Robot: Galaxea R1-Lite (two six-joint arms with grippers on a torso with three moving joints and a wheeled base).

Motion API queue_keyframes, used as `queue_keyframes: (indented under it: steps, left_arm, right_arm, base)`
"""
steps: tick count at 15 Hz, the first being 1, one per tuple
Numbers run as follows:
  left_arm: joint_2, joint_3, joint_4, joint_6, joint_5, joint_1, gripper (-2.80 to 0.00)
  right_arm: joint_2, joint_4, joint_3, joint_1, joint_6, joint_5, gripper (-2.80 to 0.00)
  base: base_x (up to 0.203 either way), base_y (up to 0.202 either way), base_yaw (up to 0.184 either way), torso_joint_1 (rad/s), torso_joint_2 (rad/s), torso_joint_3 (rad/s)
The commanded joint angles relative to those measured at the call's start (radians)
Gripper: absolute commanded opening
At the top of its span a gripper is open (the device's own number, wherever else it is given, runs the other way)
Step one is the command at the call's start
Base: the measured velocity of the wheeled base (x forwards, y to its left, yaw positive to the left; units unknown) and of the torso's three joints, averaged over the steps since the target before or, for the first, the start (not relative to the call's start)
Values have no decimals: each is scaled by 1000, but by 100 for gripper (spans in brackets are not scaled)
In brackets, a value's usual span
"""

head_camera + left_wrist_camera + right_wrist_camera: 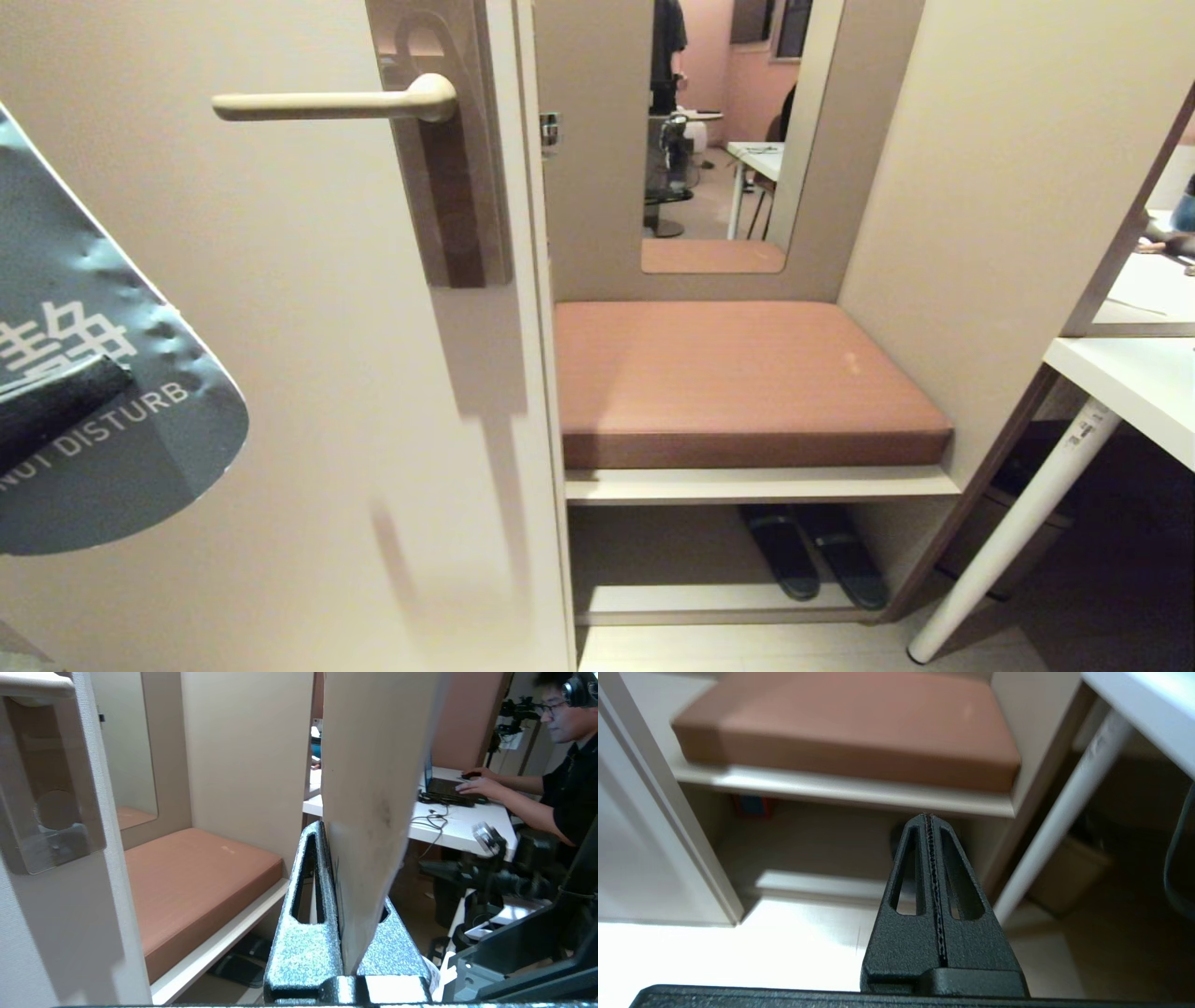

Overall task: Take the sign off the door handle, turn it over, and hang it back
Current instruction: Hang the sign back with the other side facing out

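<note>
Close to your head camera, at its left edge, the sign shows its blue-grey "DISTURB" face, pinched by the left gripper, whose fingers are clamped on the card. You can see the door handle bare, up and to the right of the sign, well apart from it. Your right gripper has its jaws pressed together on nothing, low before the brown cushion.
</note>
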Motion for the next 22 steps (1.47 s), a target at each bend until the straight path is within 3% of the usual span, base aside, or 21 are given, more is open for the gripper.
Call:
queue_keyframes:
  steps: [1, 12, 14, 22]
  left_arm:
    - [1, 4, -5, -2, 12, 23, -280]
    - [2, 74, -5, 1, 31, 315, -280]
    - [4, 100, -5, 30, 31, 364, -280]
    - [38, 108, 8, 50, 65, 381, -280]
  right_arm:
    - [-98, 77, -21, -10, 4, 1, -280]
    - [-98, 73, -19, -8, 18, 0, -280]
    - [-98, 72, -19, -9, 18, 0, -280]
    - [-98, 73, -19, -8, 18, 0, -280]
  base:
    - [0, 0, 0, 0, 0, 0]
    - [0, 0, 0, 0, 0, 0]
    - [0, 0, 0, 0, 0, 0]
    - [0, 0, 0, 0, 0, 0]
